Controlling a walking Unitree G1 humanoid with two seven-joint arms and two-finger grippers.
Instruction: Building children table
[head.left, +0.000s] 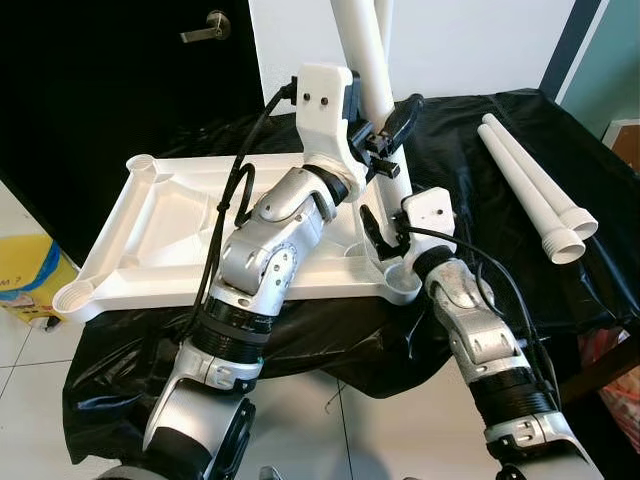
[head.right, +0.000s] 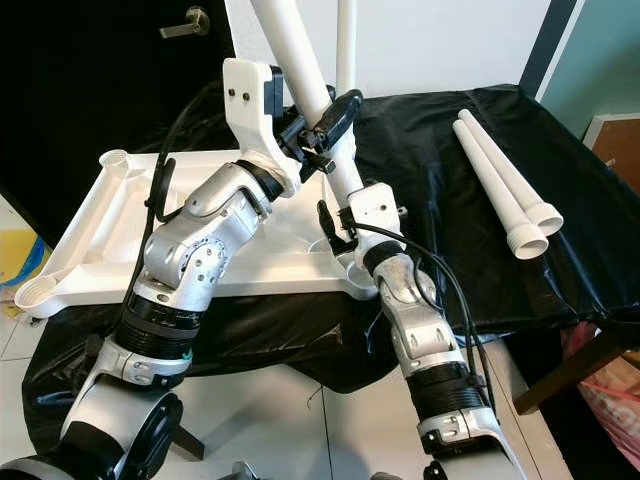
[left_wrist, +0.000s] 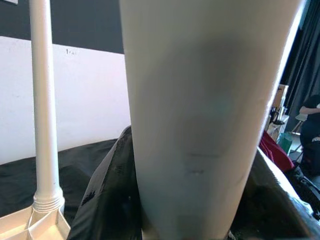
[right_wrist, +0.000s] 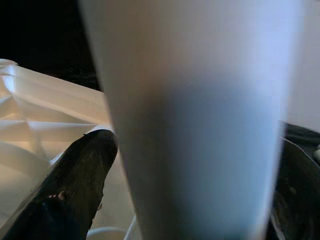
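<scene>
A black cloth (head.left: 480, 160) covers the surface, filling mid-frame; white wall behind, dark door (head.left: 120, 70) upper left, pale floor along the bottom. The inverted white tabletop (head.left: 170, 235) lies left of centre. A leg (head.left: 365, 60) is held above its near-right socket, grasped high by the left gripper (head.left: 385, 135) with the right gripper (head.left: 385, 235) open around it low down. Two loose legs (head.left: 530, 190) lie upper right.

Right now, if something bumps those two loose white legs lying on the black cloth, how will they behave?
The two loose legs are smooth round tubes, so they'd probably roll. They look like hollow plastic, likely light and stiff. The rumpled black cloth may slow them.
</scene>
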